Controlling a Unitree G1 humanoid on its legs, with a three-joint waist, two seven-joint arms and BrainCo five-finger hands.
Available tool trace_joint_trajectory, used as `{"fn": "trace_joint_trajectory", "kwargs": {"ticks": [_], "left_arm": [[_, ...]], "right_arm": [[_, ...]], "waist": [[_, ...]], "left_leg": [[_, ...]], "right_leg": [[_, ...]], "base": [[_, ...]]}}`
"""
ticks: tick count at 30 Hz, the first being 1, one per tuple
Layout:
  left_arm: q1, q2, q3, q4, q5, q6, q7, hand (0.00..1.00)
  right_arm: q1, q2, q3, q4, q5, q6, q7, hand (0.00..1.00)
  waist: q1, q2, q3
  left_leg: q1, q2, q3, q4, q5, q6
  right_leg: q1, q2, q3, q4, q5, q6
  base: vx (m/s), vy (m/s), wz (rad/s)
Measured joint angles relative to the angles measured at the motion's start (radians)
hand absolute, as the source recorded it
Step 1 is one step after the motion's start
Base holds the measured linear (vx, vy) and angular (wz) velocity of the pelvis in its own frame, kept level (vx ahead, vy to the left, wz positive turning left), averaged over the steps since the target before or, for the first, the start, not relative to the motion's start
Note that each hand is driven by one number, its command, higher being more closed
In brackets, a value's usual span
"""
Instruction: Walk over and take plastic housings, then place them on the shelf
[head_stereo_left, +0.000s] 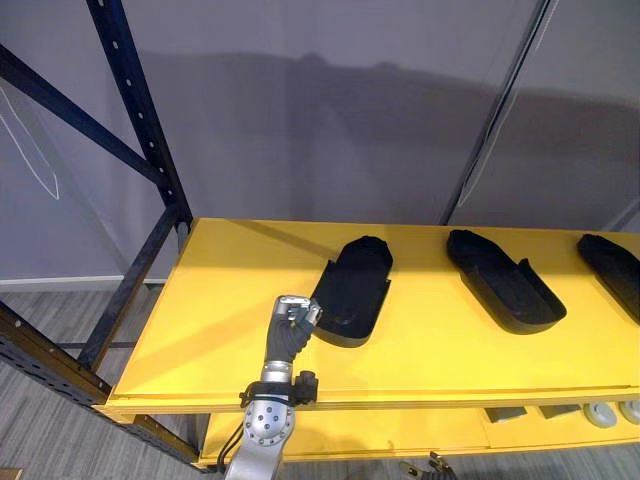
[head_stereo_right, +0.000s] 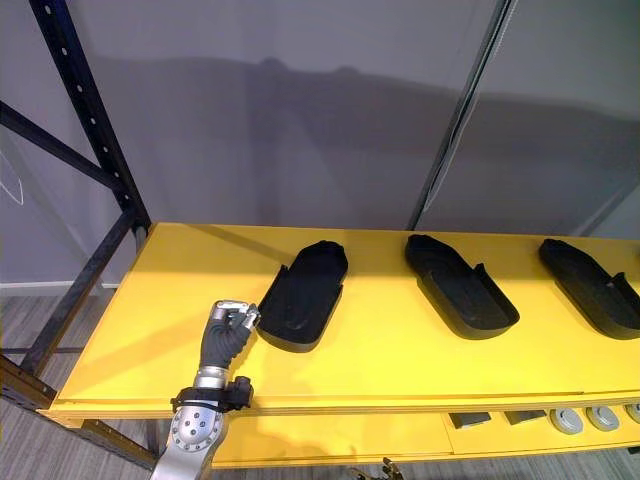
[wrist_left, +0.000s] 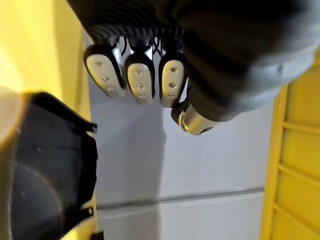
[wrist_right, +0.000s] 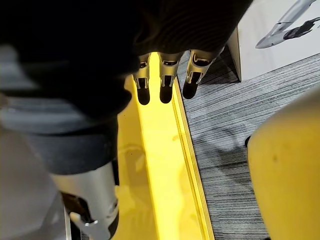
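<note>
Reaching over the yellow shelf (head_stereo_left: 215, 345), the left hand (head_stereo_left: 290, 330) sits just beside the near-left corner of the left housing (head_stereo_left: 352, 285), a black plastic shell, in the left eye view. I cannot tell whether they touch. The middle housing (head_stereo_left: 500, 280) and the right housing (head_stereo_left: 612, 268) lie further along the same shelf, each apart from the next.

The right eye view shows the same row, with a dark rack upright (head_stereo_right: 88, 110) at the shelf's left end.

In the left wrist view, the fingers (wrist_left: 139, 82) are curled in together and hold nothing, and the left housing's edge shows past them.

In the right wrist view, the right hand (wrist_right: 167, 75) hangs with straight, empty fingers above a yellow shelf edge and grey floor (wrist_right: 235, 150).
</note>
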Motion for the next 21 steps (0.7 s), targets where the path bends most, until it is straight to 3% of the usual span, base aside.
{"fn": "trace_joint_trajectory", "kwargs": {"ticks": [15, 21], "left_arm": [[-0.041, -0.020, 0.157, 0.046, -0.012, 0.035, 0.074, 0.00], [-0.073, -0.019, 0.208, 0.168, -0.015, 0.056, 0.092, 0.00]], "right_arm": [[0.005, 0.002, -0.004, -0.006, -0.001, 0.001, 0.000, 0.00], [0.004, 0.005, -0.006, -0.009, -0.004, 0.002, 0.001, 0.00]], "waist": [[-0.002, -0.005, 0.000], [-0.004, -0.005, 0.001]], "left_leg": [[0.015, 0.002, 0.008, 0.000, 0.002, -0.004], [0.028, -0.011, 0.019, 0.000, 0.013, -0.003]], "right_leg": [[0.017, 0.003, 0.003, -0.009, 0.000, -0.001], [0.030, -0.002, 0.003, -0.023, -0.001, -0.001]], "base": [[0.00, 0.001, 0.00], [-0.02, 0.007, -0.03]]}}
